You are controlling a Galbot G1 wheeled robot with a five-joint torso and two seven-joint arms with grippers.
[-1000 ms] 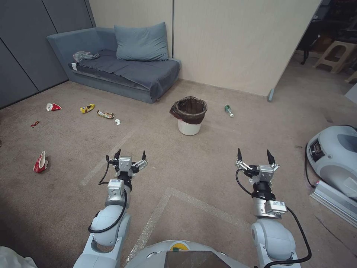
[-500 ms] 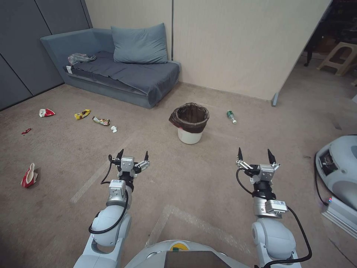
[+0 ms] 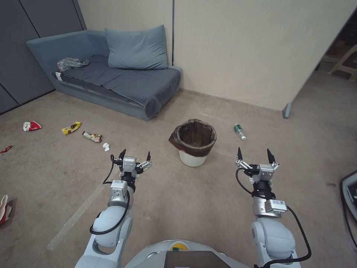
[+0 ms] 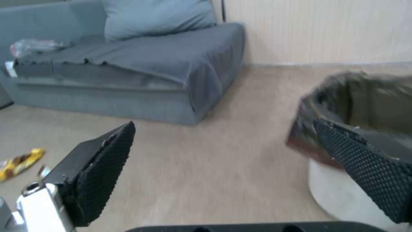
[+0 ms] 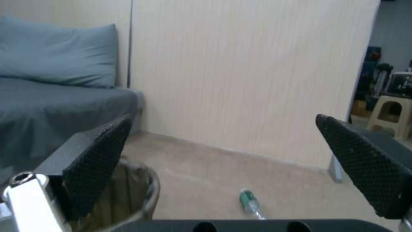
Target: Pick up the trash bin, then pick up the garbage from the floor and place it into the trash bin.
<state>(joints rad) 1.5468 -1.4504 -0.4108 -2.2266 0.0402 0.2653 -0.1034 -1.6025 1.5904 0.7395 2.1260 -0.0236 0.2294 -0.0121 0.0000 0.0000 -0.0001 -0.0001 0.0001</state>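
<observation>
The trash bin (image 3: 194, 143) is positioned upright on the floor (image 3: 208, 208), ahead and between both arms. The left gripper (image 3: 135, 155) and right gripper (image 3: 254, 153) are held clear with fingers spread wide, presumably ready for grasping.

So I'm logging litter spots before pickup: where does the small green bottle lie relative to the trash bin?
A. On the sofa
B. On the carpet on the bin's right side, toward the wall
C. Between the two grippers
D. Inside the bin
B: the green bottle lies on the floor, right of the trash bin, apart from it.
</observation>
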